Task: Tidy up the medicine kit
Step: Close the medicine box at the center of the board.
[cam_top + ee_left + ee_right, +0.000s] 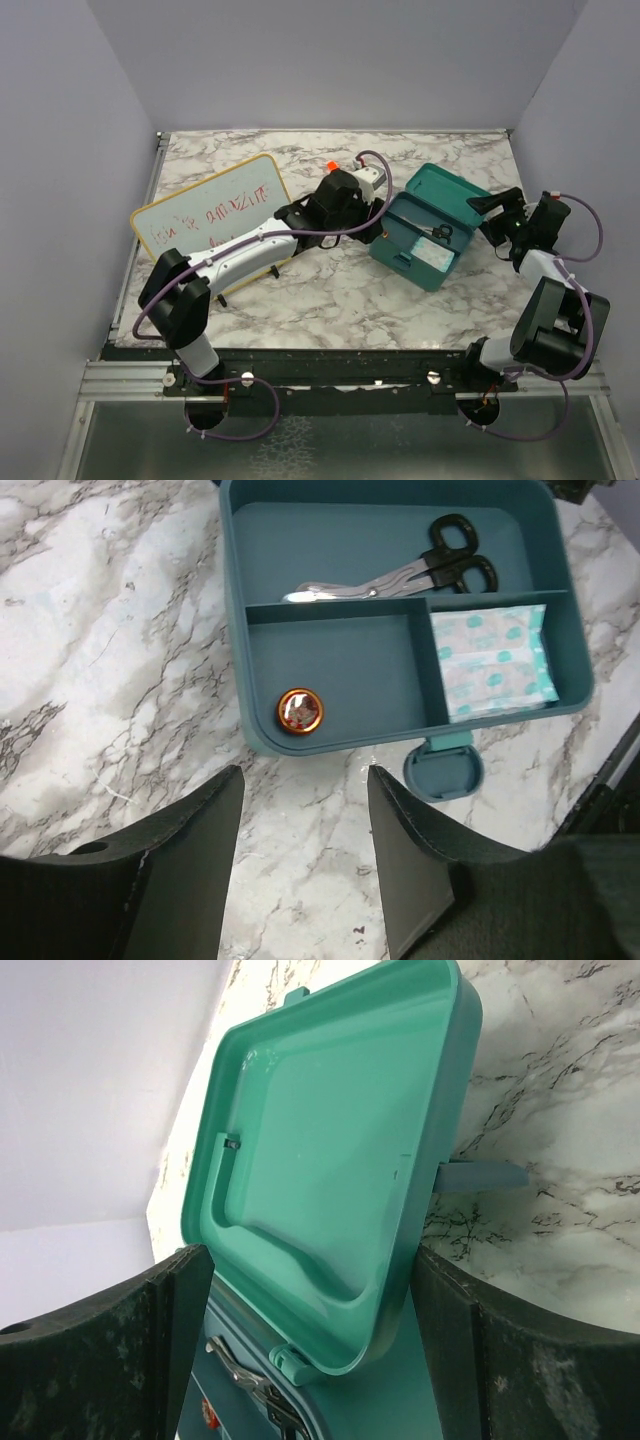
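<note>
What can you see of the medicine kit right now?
The medicine kit is a teal hard-plastic case with rounded corners, resting on the marble table right of centre. Its hinged lid stands open, between the right gripper's fingers; contact cannot be told. The divided tray holds scissors, bandage packets and a small orange-rimmed round tin. A latch tab hangs at the front.

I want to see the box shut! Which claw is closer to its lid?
The right claw. Its fingers sit on either side of the raised lid. The left claw hovers open on the opposite side, over the table just outside the tray's front edge.
</note>
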`<control>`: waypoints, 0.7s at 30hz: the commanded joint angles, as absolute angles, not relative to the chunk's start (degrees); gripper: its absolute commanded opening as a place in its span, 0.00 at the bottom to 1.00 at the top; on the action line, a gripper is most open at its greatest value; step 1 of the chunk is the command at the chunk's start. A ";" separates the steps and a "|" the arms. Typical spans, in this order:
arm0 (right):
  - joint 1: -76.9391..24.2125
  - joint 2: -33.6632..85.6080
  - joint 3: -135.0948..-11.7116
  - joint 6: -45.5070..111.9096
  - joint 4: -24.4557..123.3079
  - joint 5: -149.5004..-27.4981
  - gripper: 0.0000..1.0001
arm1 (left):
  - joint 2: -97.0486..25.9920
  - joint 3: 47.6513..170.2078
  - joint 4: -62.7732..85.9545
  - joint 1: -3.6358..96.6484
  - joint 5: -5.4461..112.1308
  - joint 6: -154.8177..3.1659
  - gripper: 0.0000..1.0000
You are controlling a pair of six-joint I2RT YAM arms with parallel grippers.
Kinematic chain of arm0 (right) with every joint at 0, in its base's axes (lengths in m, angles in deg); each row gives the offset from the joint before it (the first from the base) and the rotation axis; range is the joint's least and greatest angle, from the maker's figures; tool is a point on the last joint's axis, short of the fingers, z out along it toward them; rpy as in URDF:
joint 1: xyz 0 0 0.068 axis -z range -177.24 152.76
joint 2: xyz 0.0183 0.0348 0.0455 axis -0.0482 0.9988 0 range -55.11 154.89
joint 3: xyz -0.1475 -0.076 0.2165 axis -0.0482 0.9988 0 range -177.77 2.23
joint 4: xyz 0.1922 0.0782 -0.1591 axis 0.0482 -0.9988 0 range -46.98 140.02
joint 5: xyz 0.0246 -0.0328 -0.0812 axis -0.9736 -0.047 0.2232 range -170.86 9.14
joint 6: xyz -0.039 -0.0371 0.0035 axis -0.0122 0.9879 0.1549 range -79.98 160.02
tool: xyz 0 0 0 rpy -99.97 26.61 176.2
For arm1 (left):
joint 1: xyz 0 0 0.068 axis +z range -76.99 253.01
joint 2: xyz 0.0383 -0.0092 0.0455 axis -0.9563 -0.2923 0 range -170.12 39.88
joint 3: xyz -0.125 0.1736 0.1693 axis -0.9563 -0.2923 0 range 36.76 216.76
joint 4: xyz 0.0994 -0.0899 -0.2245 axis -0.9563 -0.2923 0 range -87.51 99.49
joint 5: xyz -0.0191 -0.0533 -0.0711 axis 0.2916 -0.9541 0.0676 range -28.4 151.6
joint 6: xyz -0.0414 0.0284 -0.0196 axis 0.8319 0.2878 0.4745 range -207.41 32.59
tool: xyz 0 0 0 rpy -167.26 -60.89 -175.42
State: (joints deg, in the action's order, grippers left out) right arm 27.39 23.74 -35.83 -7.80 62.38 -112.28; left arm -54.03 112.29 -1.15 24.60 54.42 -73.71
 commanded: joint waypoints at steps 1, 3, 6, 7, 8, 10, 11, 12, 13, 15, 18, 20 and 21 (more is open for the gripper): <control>27.81 24.08 -36.09 -4.08 63.60 -115.28 0.84 | -57.46 113.72 -2.68 25.74 53.47 -73.77 0.54; 27.89 24.65 -36.22 -2.52 63.81 -116.51 0.83 | -59.37 114.00 -2.42 26.05 51.92 -73.52 0.52; 28.14 25.27 -36.29 -0.71 64.76 -119.26 0.81 | -61.42 115.09 -2.81 26.09 50.65 -73.39 0.49; 28.24 25.08 -36.17 -0.31 65.37 -120.00 0.81 | -61.81 115.05 -2.82 26.11 50.31 -73.43 0.48; 28.33 24.67 -36.08 0.10 65.71 -120.58 0.80 | -61.95 115.07 -2.75 26.13 50.21 -73.58 0.48; 28.42 23.85 -36.20 1.34 66.38 -122.26 0.79 | -62.20 114.65 -2.44 26.07 49.93 -73.78 0.48; 28.47 23.48 -36.88 1.89 65.95 -122.61 0.79 | -62.31 114.45 -2.22 26.13 49.85 -73.77 0.48; 28.48 23.12 -37.46 2.46 65.16 -122.73 0.79 | -62.48 114.25 -2.02 26.08 49.83 -73.83 0.47; 28.43 22.71 -37.90 2.83 64.93 -123.07 0.79 | -62.77 114.21 -2.03 26.08 49.94 -73.86 0.46; 28.43 21.77 -38.35 3.60 64.60 -123.69 0.79 | -63.18 114.05 -1.95 26.12 50.24 -74.04 0.45; 28.47 20.37 -38.78 5.21 63.00 -123.95 0.79 | -63.67 113.99 -1.86 26.16 50.52 -74.33 0.45; 28.43 19.63 -39.02 6.40 61.90 -124.18 0.79 | -64.10 114.15 -1.82 26.15 50.28 -74.46 0.45; 28.43 19.32 -39.07 6.66 61.73 -124.42 0.79 | -64.28 114.26 -1.85 26.16 50.18 -74.44 0.45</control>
